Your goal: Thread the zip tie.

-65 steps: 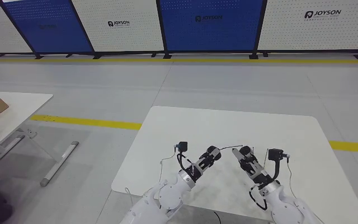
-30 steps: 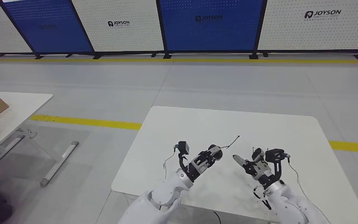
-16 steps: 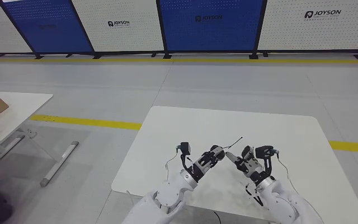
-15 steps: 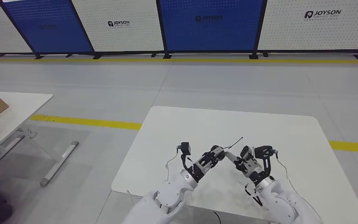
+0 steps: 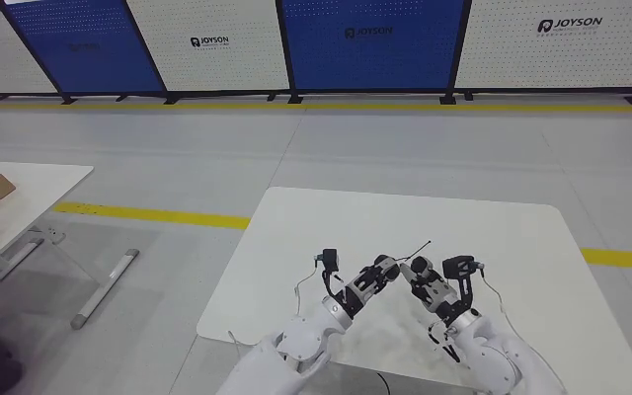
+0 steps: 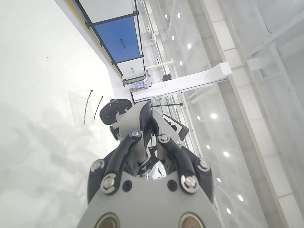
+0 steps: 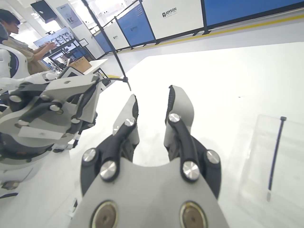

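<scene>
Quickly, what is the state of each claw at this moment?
Left claw: closed, holding the zip tie.
Right claw: open, holding nothing.

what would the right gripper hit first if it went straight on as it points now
Probably the zip tie held by the left gripper: its free end sits just ahead of the right gripper's open jaws. Missing that, the white table; depth is unclear.

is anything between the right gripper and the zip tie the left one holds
Nothing visible does. The right gripper has its jaws open, and the zip tie, pinched in the left gripper, passes just beyond their tips with bare air between.
</scene>
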Motion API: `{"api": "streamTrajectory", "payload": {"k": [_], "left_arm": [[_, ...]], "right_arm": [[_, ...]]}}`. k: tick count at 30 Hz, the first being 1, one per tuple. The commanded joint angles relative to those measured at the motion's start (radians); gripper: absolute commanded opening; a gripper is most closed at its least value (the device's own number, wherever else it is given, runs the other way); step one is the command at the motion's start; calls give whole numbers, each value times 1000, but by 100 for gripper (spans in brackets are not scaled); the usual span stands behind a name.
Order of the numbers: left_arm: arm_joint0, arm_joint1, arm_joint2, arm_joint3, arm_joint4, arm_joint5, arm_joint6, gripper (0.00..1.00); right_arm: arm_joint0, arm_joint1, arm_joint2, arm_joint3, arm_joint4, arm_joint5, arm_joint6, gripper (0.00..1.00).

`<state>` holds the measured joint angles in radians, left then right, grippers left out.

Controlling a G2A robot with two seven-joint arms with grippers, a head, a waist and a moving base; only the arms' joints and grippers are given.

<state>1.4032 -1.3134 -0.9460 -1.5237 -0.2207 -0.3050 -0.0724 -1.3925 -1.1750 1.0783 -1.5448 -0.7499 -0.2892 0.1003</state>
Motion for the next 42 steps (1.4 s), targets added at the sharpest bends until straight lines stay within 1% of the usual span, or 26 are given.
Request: {"api": "streamTrajectory", "payload": {"k": [1,3,7,10,19,21,23,24,25,31,37,39,42], "left_arm": [[-4,-1,3,5,5,4,3,0],[-8,-3,6,11,9,7,6,0],[-15,-6,13,24,15,12,11,0],[-19,-8,17,31,20,13,15,0],[-17,-11,23,38,31,10,16,0],[-17,-12,26,41,32,10,16,0],[-18,-12,27,43,33,10,15,0],[-18,-13,29,44,34,10,15,0],[-18,-13,29,45,35,10,15,0],[-13,-14,26,40,36,-1,19,0],[-1,-13,22,21,37,-35,17,0],[5,-13,19,10,42,-35,16,0],[12,-12,13,6,46,-35,16,0]], "right_arm": [[-1,-1,1,-2,-1,-4,1,29],[-3,-1,3,-5,-1,-6,-3,32],[-9,-2,9,-10,-2,-10,-12,31],[-12,-3,12,-12,-3,-12,-14,25],[-15,-7,19,-9,-2,-17,-16,19],[-15,-7,20,-9,-3,-19,-15,13],[-15,-8,21,-8,-4,-20,-15,13],[-15,-8,21,-8,-5,-21,-14,9],[-16,-9,22,-8,-5,-22,-15,0],[-21,-10,24,-7,-11,-26,-16,0],[-23,-12,21,-2,-25,-29,-10,0],[-21,-14,16,3,-31,-30,-6,0],[-18,-16,13,8,-33,-32,-6,0]]}}
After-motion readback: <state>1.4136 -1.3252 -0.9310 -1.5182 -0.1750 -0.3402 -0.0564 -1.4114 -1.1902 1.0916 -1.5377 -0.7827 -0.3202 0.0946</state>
